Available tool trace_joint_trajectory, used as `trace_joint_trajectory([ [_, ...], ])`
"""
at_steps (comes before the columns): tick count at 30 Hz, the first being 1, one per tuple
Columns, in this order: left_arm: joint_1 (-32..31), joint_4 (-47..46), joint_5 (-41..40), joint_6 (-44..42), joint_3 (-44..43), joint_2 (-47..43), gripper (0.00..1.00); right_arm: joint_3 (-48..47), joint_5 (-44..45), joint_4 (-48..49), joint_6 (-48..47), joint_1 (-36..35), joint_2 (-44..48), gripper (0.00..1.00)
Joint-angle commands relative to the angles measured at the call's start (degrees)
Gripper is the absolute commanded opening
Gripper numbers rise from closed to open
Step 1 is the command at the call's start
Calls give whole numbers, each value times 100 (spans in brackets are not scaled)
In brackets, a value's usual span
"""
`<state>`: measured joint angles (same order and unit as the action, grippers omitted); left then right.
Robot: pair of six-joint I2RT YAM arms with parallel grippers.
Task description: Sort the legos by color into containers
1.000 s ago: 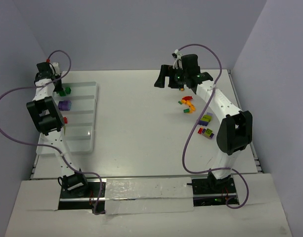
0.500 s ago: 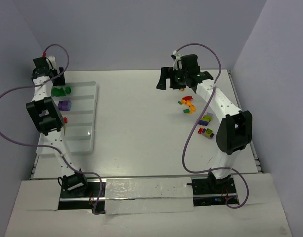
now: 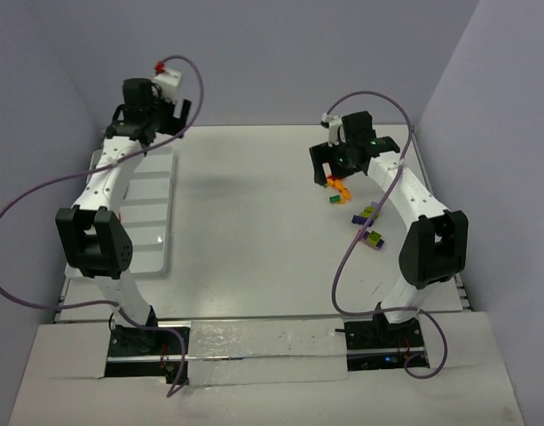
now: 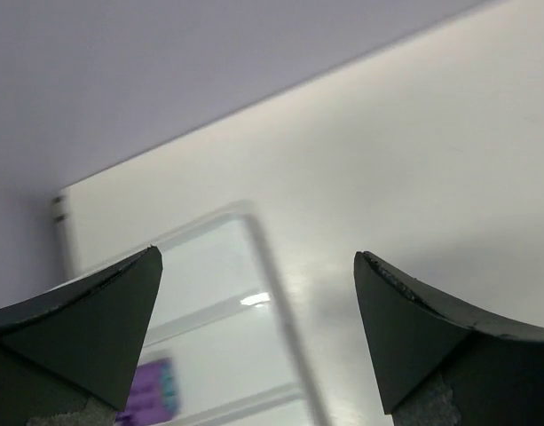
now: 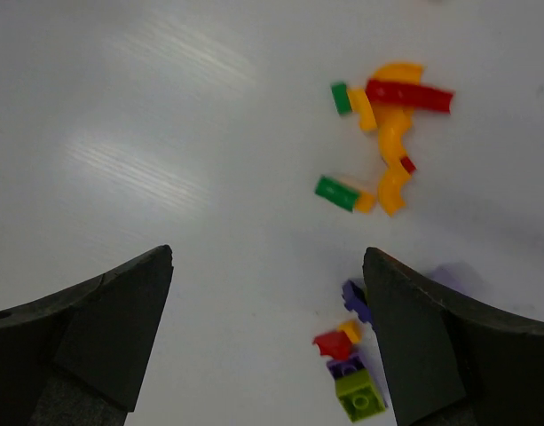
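White table (image 3: 254,231): tray (image 3: 149,241) at left, loose legos (image 3: 341,186) at right.

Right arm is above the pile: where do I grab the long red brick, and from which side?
Come straight down on the red brick, which lies flat. Pinch across its narrow width near the end farthest from the small green brick, where both long sides look bare. Orange pieces crowd the other half. The right gripper, open, probably needs about a quarter turn to span it.

White table (image 3: 245,232), lavender walls (image 3: 280,62), seemingly even light
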<state>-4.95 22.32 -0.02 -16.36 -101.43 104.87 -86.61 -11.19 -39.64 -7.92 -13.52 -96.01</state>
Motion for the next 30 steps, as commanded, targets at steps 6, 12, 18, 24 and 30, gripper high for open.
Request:
trace_joint_trajectory([
  [6,-491,644,2093,696,1102,-535,97,666,496,-1270,-1115,1141,492,85],
  [12,-779,422,2154,468,1787,-946,98,1249,211,-2097,-2165,1703,1008,82],
  [18,-824,554,2366,510,1716,-935,98,1622,266,-2311,-2797,1721,995,81],
  [24,-859,618,2380,525,1767,-986,98,1769,275,-2155,-3142,1721,690,74],
  [30,-886,642,2381,472,1828,-985,98,1804,185,-2054,-3391,1721,366,73],
])
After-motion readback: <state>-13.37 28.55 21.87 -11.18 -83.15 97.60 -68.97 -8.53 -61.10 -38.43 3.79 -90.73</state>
